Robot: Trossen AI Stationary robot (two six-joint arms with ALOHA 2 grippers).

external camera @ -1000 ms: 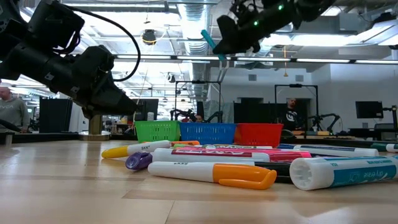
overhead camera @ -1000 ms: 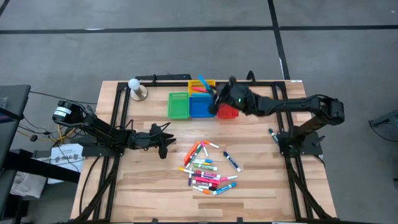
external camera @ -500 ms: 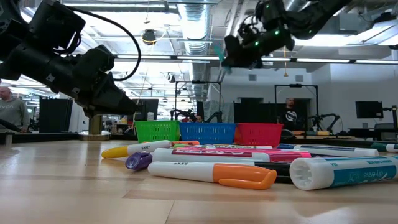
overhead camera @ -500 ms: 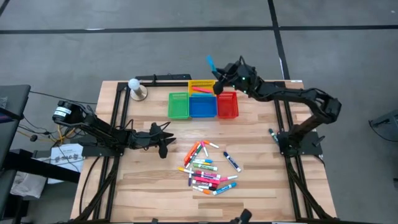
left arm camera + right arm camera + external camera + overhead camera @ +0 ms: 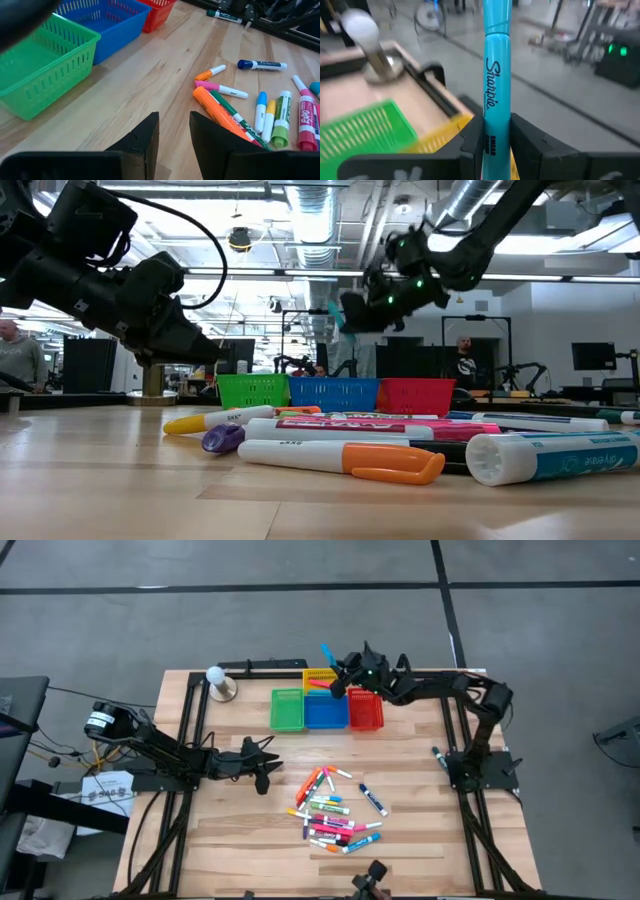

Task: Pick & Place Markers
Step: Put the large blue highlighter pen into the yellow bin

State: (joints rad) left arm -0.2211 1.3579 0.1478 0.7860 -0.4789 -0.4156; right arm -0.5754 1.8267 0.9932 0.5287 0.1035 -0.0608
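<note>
Teal marker (image 5: pixel 496 75) upright (in right gripper (image 5: pixel 496 137))

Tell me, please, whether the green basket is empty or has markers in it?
Empty: the left wrist view looks down into the green basket and shows only its bare floor; the high view shows nothing in it either.

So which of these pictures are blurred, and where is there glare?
Right wrist view: the teal marker is fairly sharp, while the baskets and floor behind are smeared. Low view: near markers look soft and large, and the ceiling lights glare. High view: evenly lit.
</note>
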